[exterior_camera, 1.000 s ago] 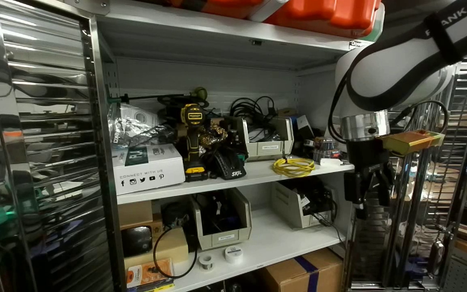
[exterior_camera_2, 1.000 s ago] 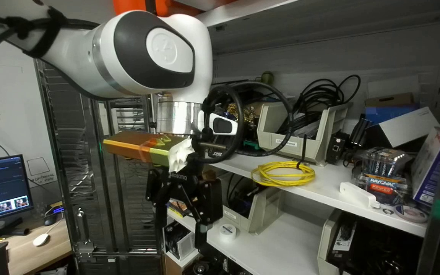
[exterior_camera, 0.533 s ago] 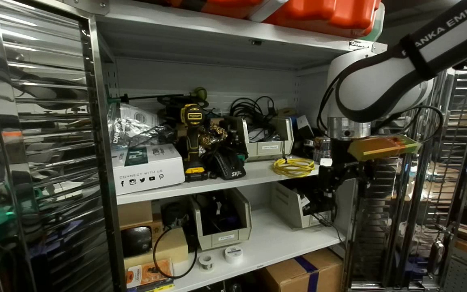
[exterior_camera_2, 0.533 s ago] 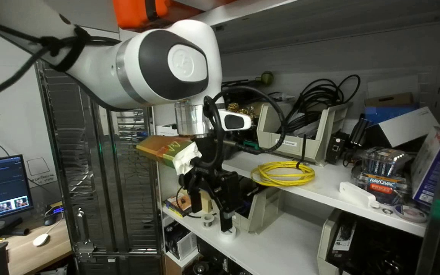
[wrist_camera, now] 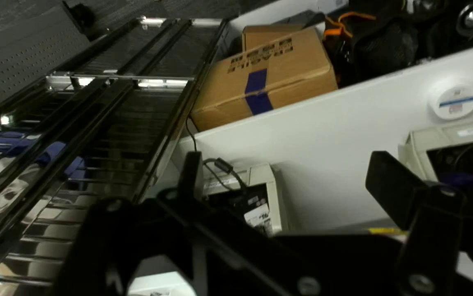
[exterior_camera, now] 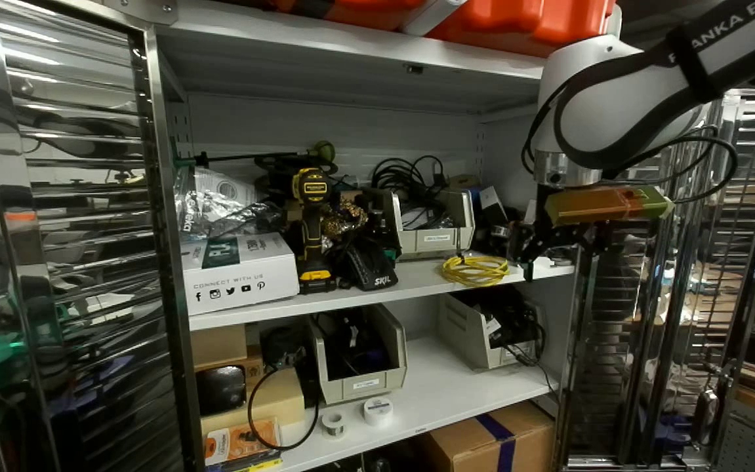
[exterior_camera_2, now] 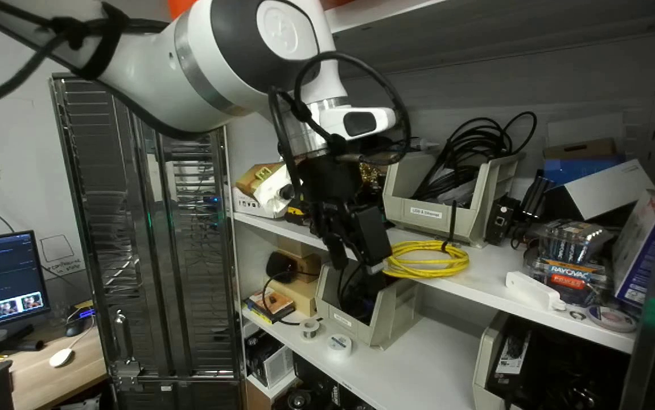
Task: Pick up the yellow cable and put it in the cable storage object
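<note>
i have my black two-fingered end effector spread apart near the coiled yellow cable at the front edge of the flat white worktop.

Cable on shelf, bin behind

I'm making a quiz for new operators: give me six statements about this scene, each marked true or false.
1. The yellow cable lies coiled on a shelf. True.
2. The gripper is open. True.
3. The gripper holds the yellow cable. False: it holds nothing.
4. The bin labelled USB & Ethernet stands on that same shelf. True.
5. The yellow cable is inside that bin. False: it lies outside, on the shelf.
6. That shelf is black. False: it is white.
</note>
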Action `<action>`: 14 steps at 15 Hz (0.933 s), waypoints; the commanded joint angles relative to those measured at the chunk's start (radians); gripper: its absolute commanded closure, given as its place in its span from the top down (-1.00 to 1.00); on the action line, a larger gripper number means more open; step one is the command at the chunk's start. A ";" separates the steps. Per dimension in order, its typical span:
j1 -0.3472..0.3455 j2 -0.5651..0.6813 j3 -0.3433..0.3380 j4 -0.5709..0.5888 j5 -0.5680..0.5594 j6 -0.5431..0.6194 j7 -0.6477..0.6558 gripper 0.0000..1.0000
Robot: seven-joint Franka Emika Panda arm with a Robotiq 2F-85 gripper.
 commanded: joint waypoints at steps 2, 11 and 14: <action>-0.059 0.050 -0.007 0.019 -0.034 0.190 0.163 1.00; -0.060 0.197 -0.047 0.105 -0.005 0.408 0.325 1.00; -0.054 0.216 -0.052 0.128 -0.014 0.440 0.346 1.00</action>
